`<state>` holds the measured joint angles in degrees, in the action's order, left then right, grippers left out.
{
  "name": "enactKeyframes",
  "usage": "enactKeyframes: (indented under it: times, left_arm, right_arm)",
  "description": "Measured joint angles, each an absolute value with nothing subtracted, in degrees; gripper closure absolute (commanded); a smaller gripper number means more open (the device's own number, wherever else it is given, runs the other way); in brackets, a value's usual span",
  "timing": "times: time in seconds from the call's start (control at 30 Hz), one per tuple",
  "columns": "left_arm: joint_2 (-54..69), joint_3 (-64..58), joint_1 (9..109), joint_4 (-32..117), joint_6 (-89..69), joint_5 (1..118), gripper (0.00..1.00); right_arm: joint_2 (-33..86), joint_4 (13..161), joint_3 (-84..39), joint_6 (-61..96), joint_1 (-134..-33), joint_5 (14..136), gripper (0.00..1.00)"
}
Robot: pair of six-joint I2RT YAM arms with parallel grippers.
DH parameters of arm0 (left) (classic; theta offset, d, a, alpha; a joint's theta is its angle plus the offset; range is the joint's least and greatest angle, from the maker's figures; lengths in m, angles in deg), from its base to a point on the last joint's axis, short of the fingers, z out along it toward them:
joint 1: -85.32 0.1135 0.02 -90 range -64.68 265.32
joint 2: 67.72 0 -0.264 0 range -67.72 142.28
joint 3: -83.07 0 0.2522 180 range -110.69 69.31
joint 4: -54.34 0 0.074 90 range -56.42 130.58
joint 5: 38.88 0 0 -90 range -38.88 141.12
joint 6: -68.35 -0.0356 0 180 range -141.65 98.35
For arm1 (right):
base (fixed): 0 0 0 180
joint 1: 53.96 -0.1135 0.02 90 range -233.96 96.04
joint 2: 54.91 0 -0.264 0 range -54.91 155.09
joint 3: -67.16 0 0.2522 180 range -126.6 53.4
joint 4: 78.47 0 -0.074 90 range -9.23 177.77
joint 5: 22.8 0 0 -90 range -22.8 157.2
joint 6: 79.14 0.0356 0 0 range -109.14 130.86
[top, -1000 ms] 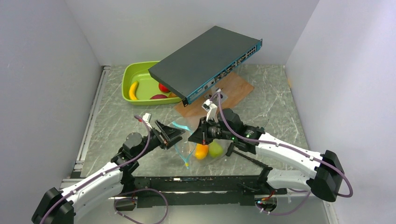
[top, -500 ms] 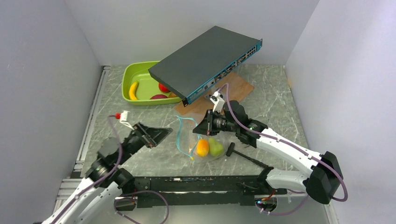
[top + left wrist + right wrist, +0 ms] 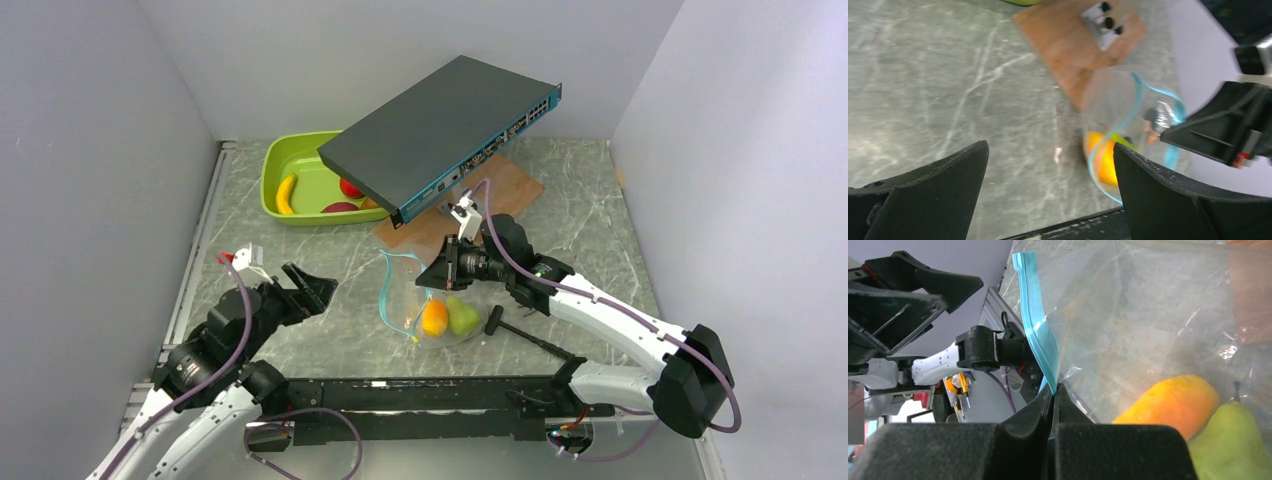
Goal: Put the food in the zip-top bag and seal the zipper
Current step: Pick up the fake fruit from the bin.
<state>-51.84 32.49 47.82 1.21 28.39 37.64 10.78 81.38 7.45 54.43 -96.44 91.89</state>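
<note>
While the right gripper (image 3: pixel 1053 388) pinches the zipper (image 3: pixel 1035 325) between its jaws, propping the zip-top bag (image 3: pixel 401 298) open, the left gripper (image 3: pixel 308 288), jaws spread, should fetch the upper-left banana (image 3: pixel 286 194).

A grey marbled table (image 3: pixel 600 200) carries a green tray (image 3: pixel 268 186), wooden board (image 3: pixel 516 190) and the zip-top bag (image 3: pixel 405 288).
</note>
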Motion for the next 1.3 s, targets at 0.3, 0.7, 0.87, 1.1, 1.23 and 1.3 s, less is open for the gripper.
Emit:
enactKeyframes:
  times: [0.3,0.7,0.87,1.1,1.23,1.3]
  left_arm:
    - [-39.1,29.7,51.6,1.9,22.2,28.8,0.00]
    - [-7.6,18.0,92.1,25.6,19.6,62.9,0.01]
    - [12.1,9.3,98.0,38.5,25.0,77.0,0.03]
    - [39.3,-10.3,98.3,43.7,29.1,85.3,0.05]
    - [49.7,-22.8,97.3,41.1,28.0,85.8,0.03]
    - [53.5,-27.3,96.1,39.6,26.7,85.7,0.03]
  right_arm:
    - [12.0,81.5,9.0,52.5,-95.1,92.9,1.00]
    - [12.5,81.4,9.1,50.7,-94.7,93.0,1.00]
    - [12.7,81.4,9.1,50.6,-94.7,93.0,1.00]
    - [13.9,81.3,9.1,50.3,-94.9,92.8,1.00]
    - [14.3,81.3,9.1,50.3,-95.1,92.8,1.00]
    - [14.5,81.3,9.1,50.3,-95.2,92.7,1.00]
